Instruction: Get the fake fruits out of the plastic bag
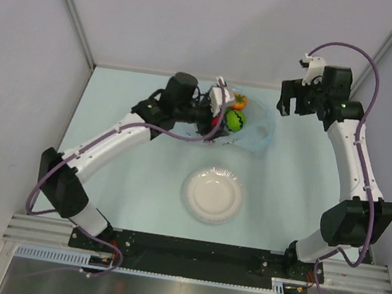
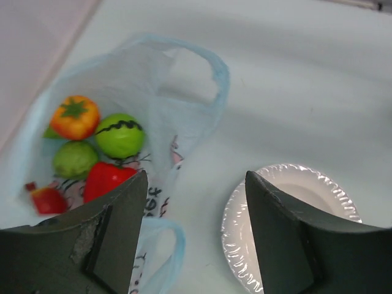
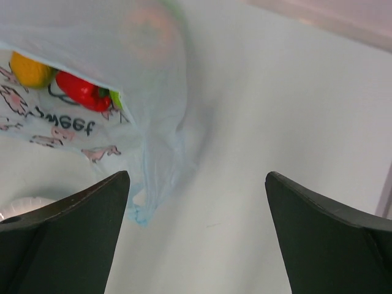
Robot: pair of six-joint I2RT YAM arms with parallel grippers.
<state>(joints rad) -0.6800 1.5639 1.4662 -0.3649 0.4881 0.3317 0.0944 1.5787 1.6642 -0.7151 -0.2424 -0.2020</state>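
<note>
The light-blue plastic bag (image 1: 258, 129) lies open at the back middle of the table. Inside it, the left wrist view shows several fake fruits: an orange one (image 2: 75, 116), a striped green one (image 2: 119, 135), a plain green one (image 2: 75, 160) and a red one (image 2: 104, 180). My left gripper (image 2: 196, 184) hangs open just beside the bag's mouth, over a bag handle (image 2: 166, 245), with nothing between its fingers. My right gripper (image 3: 197, 184) is open and empty above bare table to the right of the bag. Its view shows a yellow fruit (image 3: 30, 70) and a red one (image 3: 82, 90) in the bag.
A white round plate (image 1: 211, 194) sits in the middle of the table, in front of the bag. Grey walls close in the table at the back and on both sides.
</note>
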